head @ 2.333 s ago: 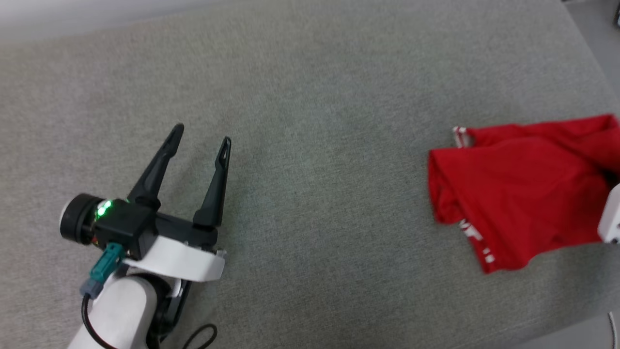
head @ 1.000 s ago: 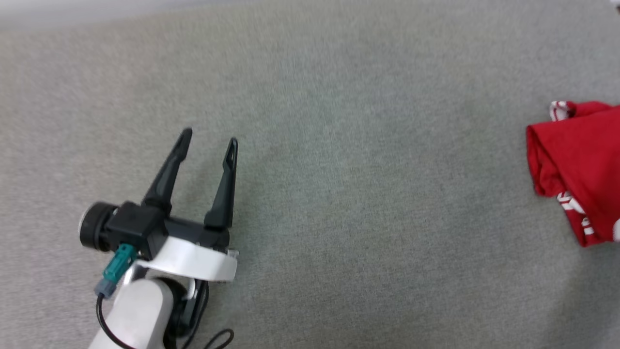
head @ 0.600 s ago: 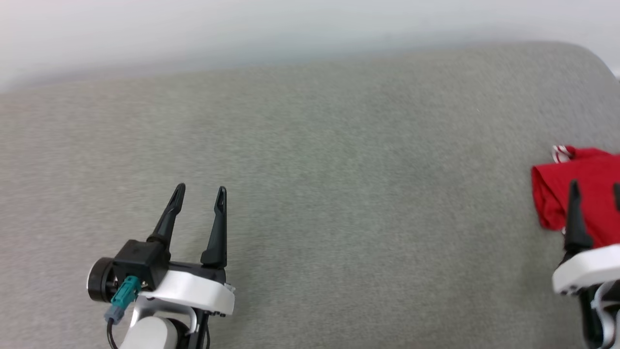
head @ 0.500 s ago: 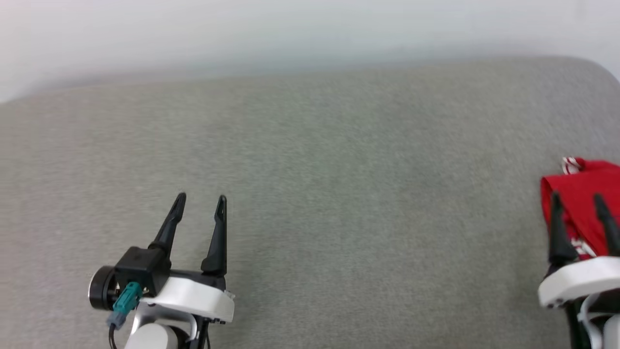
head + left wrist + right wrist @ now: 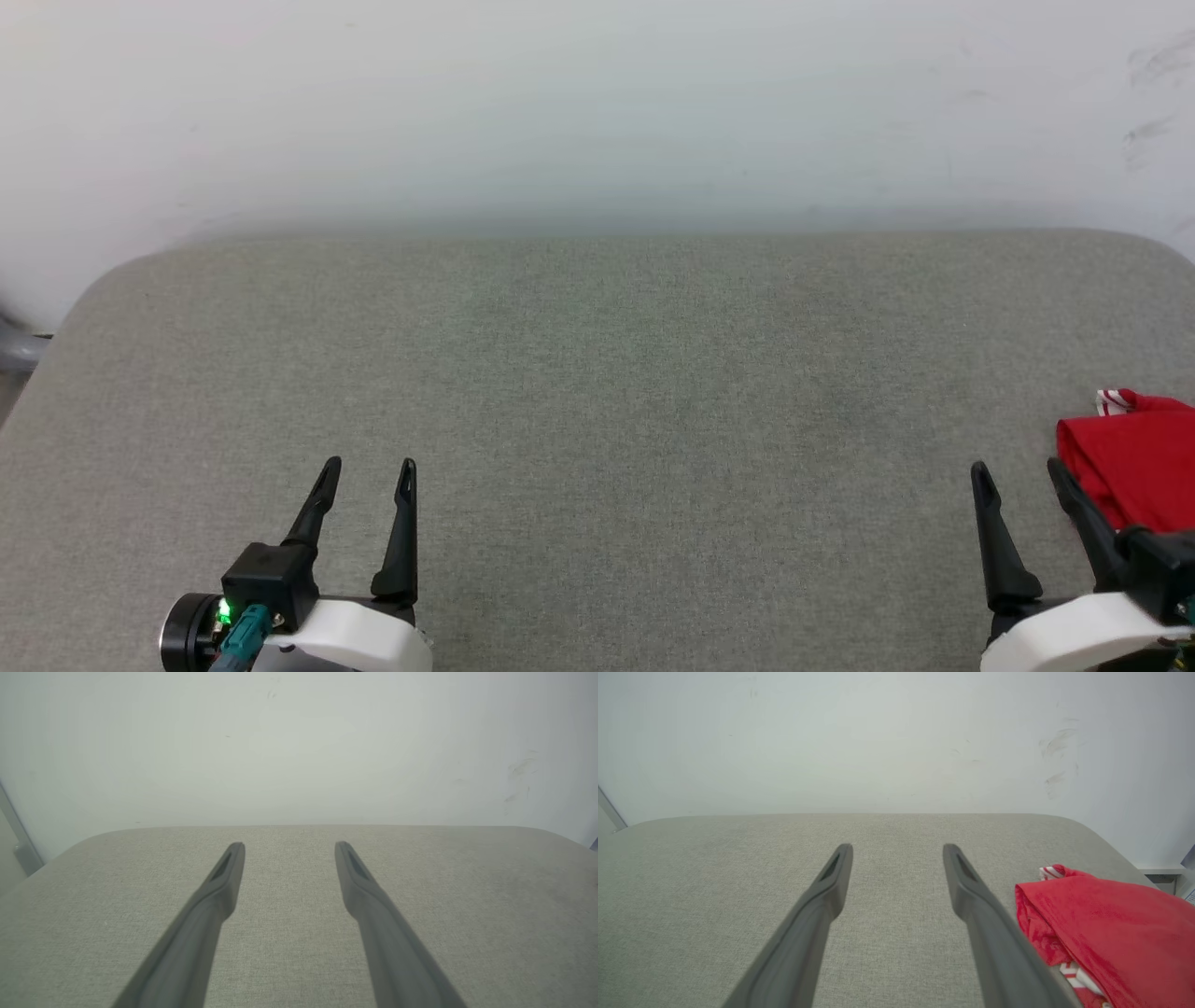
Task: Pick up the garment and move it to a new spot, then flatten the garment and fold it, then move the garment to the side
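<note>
Grey fabric surface (image 5: 597, 373); garment (image 5: 1134, 462) lies folded just beside right jaws. Likely soft, light, limp (pinch its folded edge). Left jaws, right jaws: wide apart, empty.

A grey-green woven pad (image 5: 597, 420) spreads across the foreground, its cloth finely textured and its far corners rounded. Its far edge meets a pale wall (image 5: 597, 112), plain but for dark scuffs (image 5: 1153, 65) at the upper right. Past the pad's left corner a grey fitting (image 5: 14, 350) pokes in at the edge of the head view, too cut off to identify. In the right wrist view a pale ledge (image 5: 1157, 870) sits just beyond the right corner, against the wall.
</note>
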Available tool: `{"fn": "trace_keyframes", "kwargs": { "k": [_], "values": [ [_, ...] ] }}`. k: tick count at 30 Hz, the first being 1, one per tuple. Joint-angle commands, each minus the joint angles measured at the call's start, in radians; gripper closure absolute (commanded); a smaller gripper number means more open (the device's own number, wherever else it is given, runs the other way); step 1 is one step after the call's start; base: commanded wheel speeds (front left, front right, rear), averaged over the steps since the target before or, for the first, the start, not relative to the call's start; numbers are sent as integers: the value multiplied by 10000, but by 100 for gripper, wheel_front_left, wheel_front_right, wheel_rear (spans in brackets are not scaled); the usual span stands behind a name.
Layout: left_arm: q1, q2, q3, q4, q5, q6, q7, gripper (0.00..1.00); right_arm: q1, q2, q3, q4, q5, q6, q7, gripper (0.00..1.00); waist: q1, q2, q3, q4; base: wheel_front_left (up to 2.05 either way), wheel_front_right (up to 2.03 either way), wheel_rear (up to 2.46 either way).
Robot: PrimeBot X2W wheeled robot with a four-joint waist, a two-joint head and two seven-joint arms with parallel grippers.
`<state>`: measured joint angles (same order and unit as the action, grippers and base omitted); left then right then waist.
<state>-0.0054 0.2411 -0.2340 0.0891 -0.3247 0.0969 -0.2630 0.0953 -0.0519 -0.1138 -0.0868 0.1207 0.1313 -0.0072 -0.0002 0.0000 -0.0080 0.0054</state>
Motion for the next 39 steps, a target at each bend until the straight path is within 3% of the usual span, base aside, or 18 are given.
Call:
{"fn": "trace_keyframes", "kwargs": {
  "k": [1,12,25,26,29,39],
  "values": [
    [110,-24,42,25,77,-23,-18,0,198,23,16,-141,-16,-11,51,0,2,0,-104,26,0,0,0],
    [317,-149,176,366,106,-97,-19,0,825,26,26,-824,120,-10,207,0,2,0,-309,13,0,0,0],
    [130,-186,215,592,82,-229,-19,0,713,28,132,-615,234,-10,105,0,2,0,-309,-20,0,0,0],
    [207,-192,194,575,104,-197,1,100,713,2,123,-632,226,-2,144,100,2,0,-311,-20,0,0,0],
    [297,-279,160,794,37,-204,28,100,730,8,140,-364,296,0,140,100,2,0,-307,-23,0,0,0],
    [111,-479,576,896,-1566,-461,496,100,384,-37,180,72,2175,-1,230,100,2,0,-277,-25,0,0,0]
  ]
}}
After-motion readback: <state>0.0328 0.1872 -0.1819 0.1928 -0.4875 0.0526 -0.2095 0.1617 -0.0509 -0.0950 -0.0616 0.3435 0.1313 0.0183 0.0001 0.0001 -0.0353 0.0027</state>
